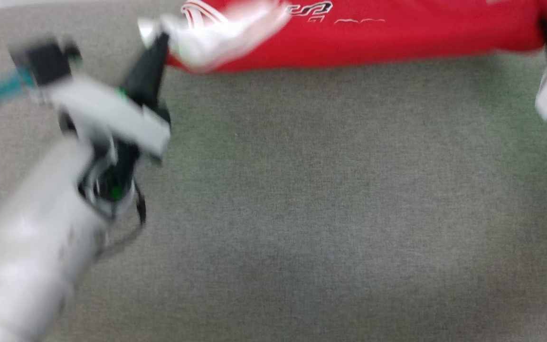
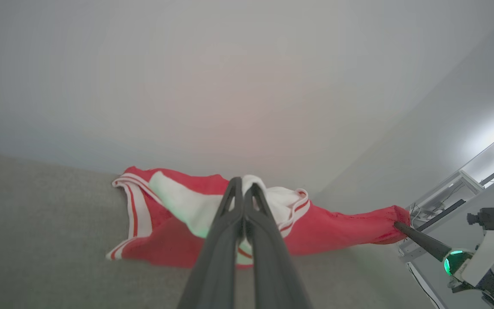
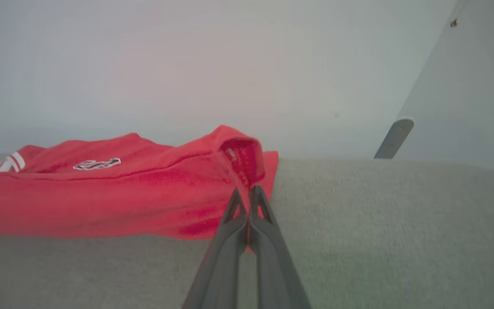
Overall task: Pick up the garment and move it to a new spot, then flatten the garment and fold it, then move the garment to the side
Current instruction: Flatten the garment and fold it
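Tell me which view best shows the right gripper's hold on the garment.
The right wrist view: the right gripper is shut on a red hem fold of the garment, close and sharp. The left wrist view shows that pinch small and far off; the head view is blurred and crops it at the edge.

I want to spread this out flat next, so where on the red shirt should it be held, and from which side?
Likely at its two opposite ends, as now: the left gripper pinches the garment at its white sleeve end, the right gripper at a red hem corner. Approach low from the near side; held so, the cloth stretches between them.
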Available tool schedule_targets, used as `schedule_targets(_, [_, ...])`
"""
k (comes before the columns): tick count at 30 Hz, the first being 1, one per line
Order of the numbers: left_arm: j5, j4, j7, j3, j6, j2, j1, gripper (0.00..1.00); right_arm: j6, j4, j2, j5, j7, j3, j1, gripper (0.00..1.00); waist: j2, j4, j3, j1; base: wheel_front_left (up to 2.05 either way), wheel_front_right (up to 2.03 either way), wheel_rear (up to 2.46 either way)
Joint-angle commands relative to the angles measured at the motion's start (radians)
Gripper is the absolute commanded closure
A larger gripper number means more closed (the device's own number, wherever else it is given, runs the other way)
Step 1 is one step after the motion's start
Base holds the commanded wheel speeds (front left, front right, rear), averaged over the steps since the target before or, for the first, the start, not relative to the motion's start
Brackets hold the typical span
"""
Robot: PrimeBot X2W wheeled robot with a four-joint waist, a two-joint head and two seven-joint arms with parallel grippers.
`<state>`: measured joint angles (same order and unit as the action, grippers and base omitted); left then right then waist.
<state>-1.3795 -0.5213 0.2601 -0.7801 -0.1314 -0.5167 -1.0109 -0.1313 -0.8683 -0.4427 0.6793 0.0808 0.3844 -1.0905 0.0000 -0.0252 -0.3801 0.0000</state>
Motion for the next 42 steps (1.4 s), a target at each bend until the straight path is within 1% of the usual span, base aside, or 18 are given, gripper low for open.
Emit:
schedule_targets(1, [0.024, 0.06, 0.005, 0.034, 0.002, -0.012, 0.108, 1.0, 0.001, 0.058, -0.041, 0.061, 0.017, 0.024, 0.093, 1.0, 0.0, -0.002, 0.019, 0.0, 0.0, 0.0, 0.0])
schedule_targets(4, [0.053, 0.143, 0.005, 0.092, 0.002, -0.012, 0.263, 1.0, 0.001, 0.148, -0.087, 0.142, 0.057, 0.051, 0.23, 1.0, 0.0, -0.009, 0.039, 0.0, 0.0, 0.0, 0.0])
schedule_targets(6, [0.09, 0.197, 0.005, 0.11, 0.002, -0.022, 0.353, 1.0, 0.001, 0.212, -0.127, 0.187, 0.083, 0.058, 0.307, 1.0, 0.0, -0.01, 0.051, 0.0, 0.0, 0.0, 0.0])
schedule_targets(7, [0.1, 0.225, 0.005, 0.117, 0.002, -0.019, 0.394, 1.0, 0.001, 0.244, -0.147, 0.206, 0.093, 0.058, 0.345, 1.0, 0.0, -0.012, 0.057, 0.0, 0.0, 0.0, 0.0])
schedule_targets(9, [0.131, 0.274, 0.004, 0.118, 0.002, -0.035, 0.466, 1.0, 0.001, 0.313, -0.176, 0.234, 0.107, 0.054, 0.418, 1.0, 0.0, -0.013, 0.069, 0.0, 0.0, 0.0, 0.0])
schedule_targets(10, [0.131, 0.274, 0.004, 0.118, 0.002, -0.035, 0.466, 1.0, 0.001, 0.313, -0.176, 0.234, 0.107, 0.054, 0.418, 1.0, 0.0, -0.013, 0.069, 0.0, 0.0, 0.0, 0.0])
schedule_targets(11, [0.137, 0.299, 0.004, 0.121, 0.002, -0.04, 0.499, 1.0, 0.001, 0.345, -0.187, 0.24, 0.111, 0.05, 0.451, 1.0, 0.0, -0.012, 0.075, 0.0, 0.0, 0.0, 0.0])
schedule_targets(15, [0.17, 0.402, 0.004, 0.122, 0.002, -0.076, 0.62, 1.0, 0.001, 0.475, -0.234, 0.267, 0.135, 0.007, 0.579, 1.0, 0.0, -0.006, 0.093, 0.0, 0.0, 0.0, 0.0])
schedule_targets(21, [0.188, 0.558, 0.004, 0.164, 0.002, -0.125, 0.795, 1.0, 0.001, 0.649, -0.267, 0.266, 0.192, -0.097, 0.778, 1.0, 0.0, 0.0, 0.099, 0.0, 0.0, 0.0, 0.0])
schedule_targets(27, [0.213, 0.699, 0.004, 0.189, 0.002, -0.188, 0.95, 1.0, 0.001, 0.826, -0.27, 0.23, 0.264, -0.233, 1.001, 1.0, 0.0, -0.001, 0.09, 0.0, 0.0, 0.0, 0.0])
schedule_targets(30, [0.225, 0.748, 0.004, 0.218, 0.002, -0.205, 0.999, 1.0, 0.001, 0.906, -0.248, 0.207, 0.302, -0.311, 1.088, 1.0, 0.0, -0.002, 0.085, 0.0, 0.0, 0.0, 0.0])
schedule_targets(32, [0.235, 0.765, 0.004, 0.223, 0.002, -0.214, 1.002, 1.0, 0.001, 0.948, -0.224, 0.193, 0.323, -0.359, 1.119, 1.0, 0.0, -0.003, 0.083, 0.0, 0.0, 0.0, 0.0])
schedule_targets(34, [0.251, 0.766, 0.0, 0.22, 0.002, -0.224, 0.968, 1.0, 0.001, 0.978, -0.194, 0.176, 0.344, -0.396, 1.124, 1.0, 0.0, -0.002, 0.082, 0.0, 0.0, 0.0, 0.0])
schedule_targets(37, [0.242, 0.773, -0.018, 0.2, 0.002, -0.215, 0.885, 1.0, 0.001, 0.994, -0.152, 0.153, 0.377, -0.421, 1.088, 1.0, 0.0, -0.001, 0.079, 0.0, 0.0, 0.0, 0.0])
schedule_targets(42, [0.22, 0.729, -0.065, 0.159, 0.002, -0.232, 0.711, 1.0, 0.001, 0.967, -0.108, 0.114, 0.416, -0.4, 0.97, 1.0, 0.0, 0.014, 0.058, 0.0, 0.0, 0.0, 0.0])
